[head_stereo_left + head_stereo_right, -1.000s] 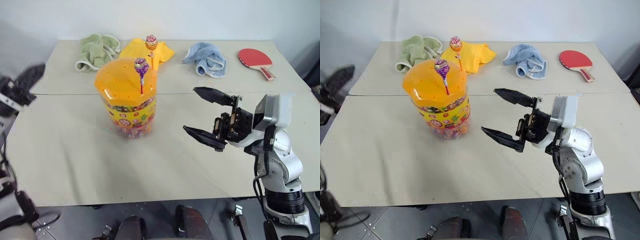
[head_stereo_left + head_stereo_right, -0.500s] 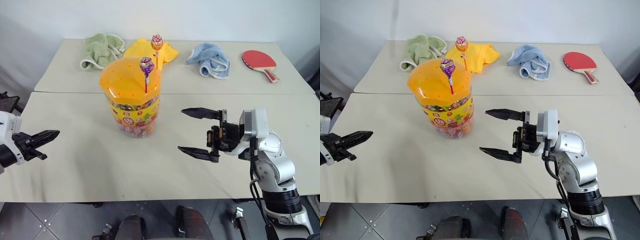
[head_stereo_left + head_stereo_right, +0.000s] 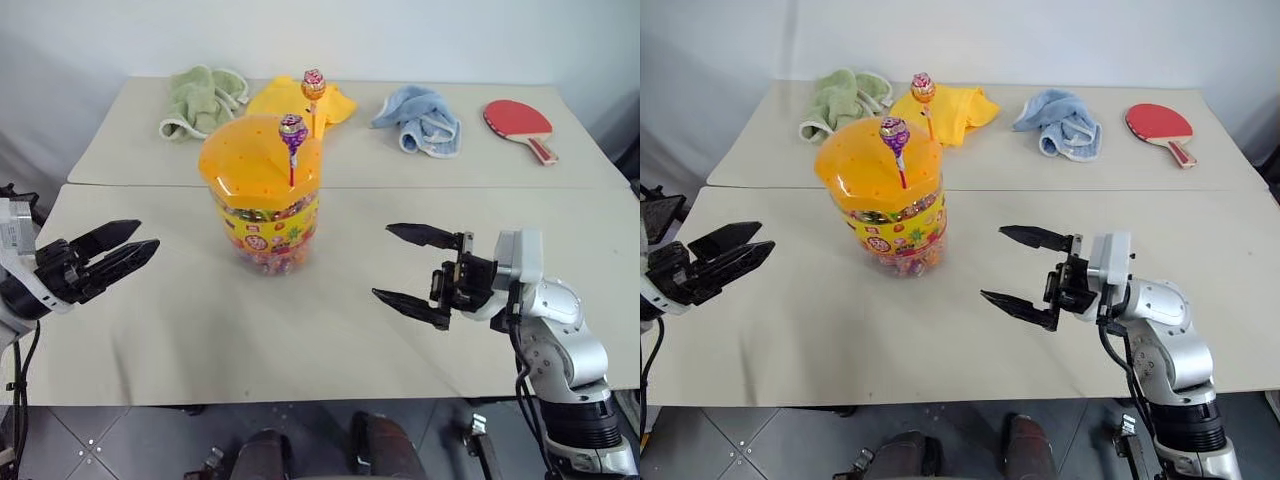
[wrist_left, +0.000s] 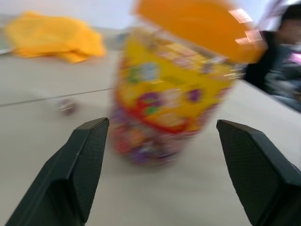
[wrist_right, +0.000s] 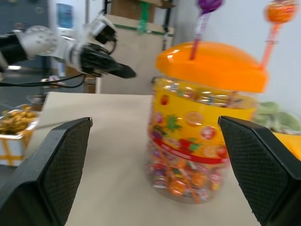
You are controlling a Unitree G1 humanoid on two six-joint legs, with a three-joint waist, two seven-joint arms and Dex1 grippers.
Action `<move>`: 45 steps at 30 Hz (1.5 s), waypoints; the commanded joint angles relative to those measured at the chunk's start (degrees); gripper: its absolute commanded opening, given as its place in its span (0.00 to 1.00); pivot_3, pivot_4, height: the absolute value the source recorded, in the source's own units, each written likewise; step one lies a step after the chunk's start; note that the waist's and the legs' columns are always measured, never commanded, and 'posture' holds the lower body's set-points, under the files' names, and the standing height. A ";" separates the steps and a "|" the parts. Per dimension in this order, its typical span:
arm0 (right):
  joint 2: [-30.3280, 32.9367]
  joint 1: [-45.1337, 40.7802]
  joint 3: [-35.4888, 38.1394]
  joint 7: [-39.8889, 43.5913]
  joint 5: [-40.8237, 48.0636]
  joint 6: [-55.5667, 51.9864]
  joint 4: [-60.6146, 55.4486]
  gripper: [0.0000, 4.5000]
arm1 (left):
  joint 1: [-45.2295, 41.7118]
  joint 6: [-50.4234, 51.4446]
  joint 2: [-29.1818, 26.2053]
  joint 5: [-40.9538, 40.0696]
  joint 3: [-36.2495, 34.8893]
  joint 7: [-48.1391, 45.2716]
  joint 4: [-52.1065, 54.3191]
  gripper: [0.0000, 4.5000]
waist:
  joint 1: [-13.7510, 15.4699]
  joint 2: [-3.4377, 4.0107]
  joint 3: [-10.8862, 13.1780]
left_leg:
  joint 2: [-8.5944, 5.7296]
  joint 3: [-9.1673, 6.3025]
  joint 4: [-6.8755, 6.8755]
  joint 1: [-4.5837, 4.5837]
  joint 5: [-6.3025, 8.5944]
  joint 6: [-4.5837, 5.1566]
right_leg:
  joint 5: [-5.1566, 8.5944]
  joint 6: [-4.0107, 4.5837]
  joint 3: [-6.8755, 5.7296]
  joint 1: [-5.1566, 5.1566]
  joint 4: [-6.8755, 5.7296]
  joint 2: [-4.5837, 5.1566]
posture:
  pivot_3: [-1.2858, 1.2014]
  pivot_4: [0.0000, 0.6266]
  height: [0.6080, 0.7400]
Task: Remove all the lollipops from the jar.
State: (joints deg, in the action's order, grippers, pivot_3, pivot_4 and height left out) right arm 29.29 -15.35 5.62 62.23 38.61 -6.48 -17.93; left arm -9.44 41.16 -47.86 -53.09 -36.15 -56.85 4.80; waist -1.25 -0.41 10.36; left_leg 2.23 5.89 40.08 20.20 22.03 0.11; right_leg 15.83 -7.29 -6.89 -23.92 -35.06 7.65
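Note:
The jar (image 3: 264, 225) stands on the near table, a clear tub with a cartoon label and an orange domed lid (image 3: 250, 160). Two lollipops stand upright with their sticks in the lid: a purple one (image 3: 292, 127) near the middle and an orange-pink one (image 3: 314, 83) at the back edge. My left gripper (image 3: 147, 235) hovers to the jar's left, open and empty, pointing at the jar (image 4: 164, 94). My right gripper (image 3: 381, 261) is open and empty to the jar's right, also facing the jar (image 5: 202, 141). Neither touches it.
On the far table lie a green towel (image 3: 198, 98), a yellow cloth (image 3: 285, 98) behind the jar, a blue towel (image 3: 420, 118) and a red paddle (image 3: 520, 122). A seam (image 3: 450, 187) runs between the two tables.
My left gripper came in from the left edge toward the jar and opened from shut. The right gripper sank slightly, staying open.

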 commanded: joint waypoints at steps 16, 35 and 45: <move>-11.25 -27.80 -8.35 -13.64 -1.63 -11.31 10.17 1.00 | -8.88 -8.28 12.78 -10.27 0.27 1.57 1.97 1.00 | -0.66 0.06 -0.04 | -0.01 0.03 0.09 0.01 -0.03 0.00 | 0.00 0.00 0.03 -0.01 -0.03 -0.02 | 0.52 0.24 1.00; -15.06 -33.69 -10.94 -10.97 -5.56 -14.11 15.29 0.55 | -9.04 -10.43 12.47 -13.06 -0.02 -1.07 5.80 1.00 | -0.71 0.05 -0.04 | -0.09 -0.26 0.03 0.12 -0.06 -0.04 | -0.02 -0.02 -0.16 -0.01 -0.04 0.02 | 0.52 0.24 1.00; -15.77 -35.55 -9.81 -9.72 -5.36 -13.51 17.43 0.01 | -10.28 -11.45 13.00 -12.47 1.79 -1.51 5.17 1.00 | -0.67 0.05 -0.04 | -0.10 -0.27 0.02 0.12 -0.06 -0.04 | -0.02 -0.02 -0.17 -0.01 -0.02 0.02 | 0.52 0.24 1.00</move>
State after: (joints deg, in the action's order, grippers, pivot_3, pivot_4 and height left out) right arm 13.90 -49.59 -6.21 52.33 32.48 -21.17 0.29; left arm -18.91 30.83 -34.60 -64.90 -34.10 -57.92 8.93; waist -1.91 -0.36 10.32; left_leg 2.13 5.62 40.10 20.32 21.97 0.08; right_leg 15.82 -7.31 -7.06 -23.93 -35.08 7.67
